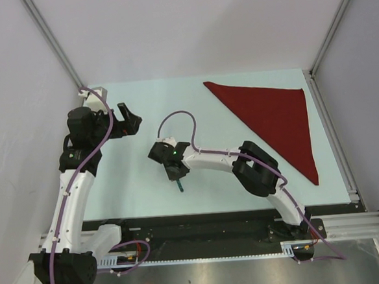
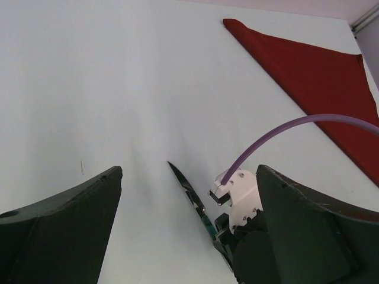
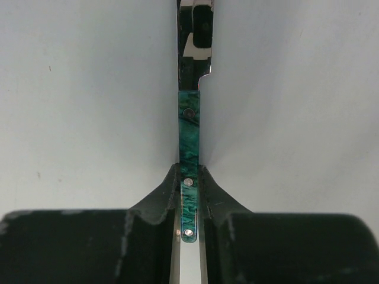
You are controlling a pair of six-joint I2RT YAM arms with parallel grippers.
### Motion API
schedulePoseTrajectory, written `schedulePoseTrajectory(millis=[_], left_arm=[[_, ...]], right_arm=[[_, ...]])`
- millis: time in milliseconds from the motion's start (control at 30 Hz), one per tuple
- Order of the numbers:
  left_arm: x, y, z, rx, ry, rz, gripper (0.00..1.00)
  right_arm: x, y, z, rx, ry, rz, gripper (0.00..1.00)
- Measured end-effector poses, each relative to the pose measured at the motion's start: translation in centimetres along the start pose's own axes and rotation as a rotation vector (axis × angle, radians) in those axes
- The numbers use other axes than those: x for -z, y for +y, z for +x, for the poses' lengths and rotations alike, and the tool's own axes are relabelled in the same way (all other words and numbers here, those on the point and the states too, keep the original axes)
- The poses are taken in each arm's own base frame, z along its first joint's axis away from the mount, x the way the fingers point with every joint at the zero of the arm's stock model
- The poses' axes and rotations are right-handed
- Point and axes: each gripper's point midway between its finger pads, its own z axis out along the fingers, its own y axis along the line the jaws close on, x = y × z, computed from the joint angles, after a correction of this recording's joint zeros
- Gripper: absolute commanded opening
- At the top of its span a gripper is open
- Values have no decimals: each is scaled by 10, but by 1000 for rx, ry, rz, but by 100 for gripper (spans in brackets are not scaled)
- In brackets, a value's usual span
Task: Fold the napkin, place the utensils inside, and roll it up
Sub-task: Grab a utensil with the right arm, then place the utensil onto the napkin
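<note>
While clamped on the knife (image 3: 189, 127), grips only the butt end of the teal handle: right hand (image 3: 189, 175), fingers pressed flat to both sides, no gap showing in the wrist view. Runs straight out ahead of that hand along its own line, handle first and dark blade beyond, low over or on the counter (image 1: 134, 185); cannot tell which. Shows from above only as a short stub past the fingers.

Lies well apart from the napkin (image 1: 272, 120): dark red, already folded to a triangle, off to the right of the hand and beyond it, long edge slanting away. Far nearer the right hand than the left.

Left hand (image 1: 128, 119): fingers spread wide, holding nothing, off to the left of the right hand, facing the knife.

Judged next: lift, carry right and outward, turn the long axis to sit along the fold. Risk of pivoting in so short a grip, with most of the length ahead of the fingers.
</note>
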Motion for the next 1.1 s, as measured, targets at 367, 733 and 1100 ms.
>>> schedulePoseTrajectory(millis=[367, 733, 1100], left_arm=[[0, 2, 0, 0, -2, -10, 100], [-3, 6, 2, 4, 7, -26, 100], [-7, 10, 4, 9, 19, -38, 100]], right_arm=[[4, -25, 3, 16, -24, -29, 0], [83, -203, -59, 62, -179, 86, 0], [75, -373, -86, 130, -148, 201, 0]])
